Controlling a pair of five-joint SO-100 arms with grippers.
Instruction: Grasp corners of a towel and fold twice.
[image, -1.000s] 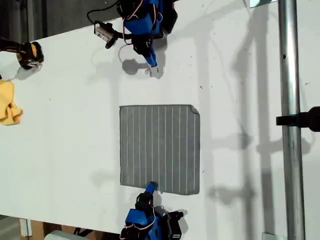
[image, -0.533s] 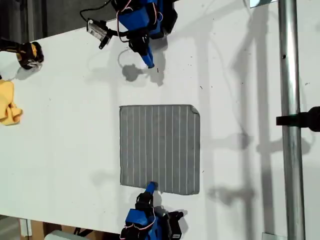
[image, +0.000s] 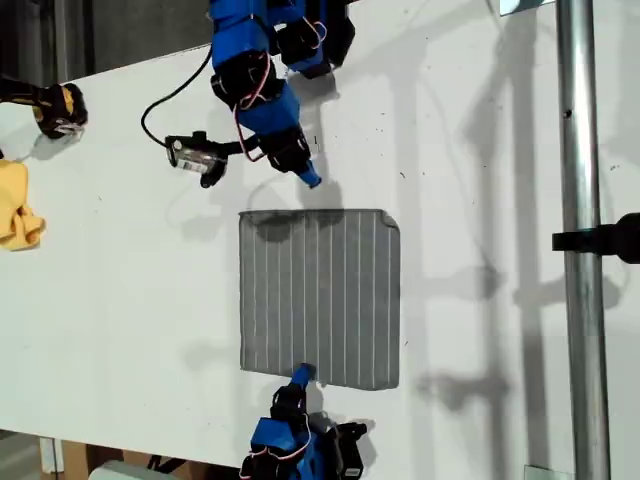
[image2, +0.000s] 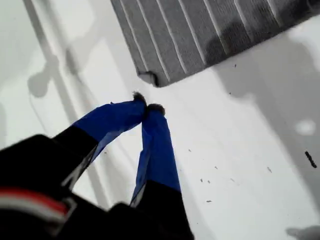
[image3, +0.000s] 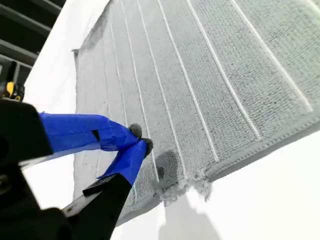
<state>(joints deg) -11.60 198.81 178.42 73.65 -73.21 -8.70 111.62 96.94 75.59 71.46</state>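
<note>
The grey striped towel lies flat in the middle of the white table. My first gripper hangs shut just beyond the towel's edge nearest the exterior view's top, with nothing in it. The first wrist view has those blue fingertips touching each other over bare table, a short way from a towel corner with a small turned-up flap. My second gripper is at the towel's opposite edge. There its tips are shut together just above the towel, near a frayed spot on the hem.
A yellow cloth and a yellow-black tool lie at the exterior view's left edge. A metal pole with a black clamp runs down the exterior view's right. A small camera on a cable hangs beside the first arm.
My first arm has swung from the table's far side down toward the towel's edge, its gripper staying shut. The second arm and the towel have not moved.
</note>
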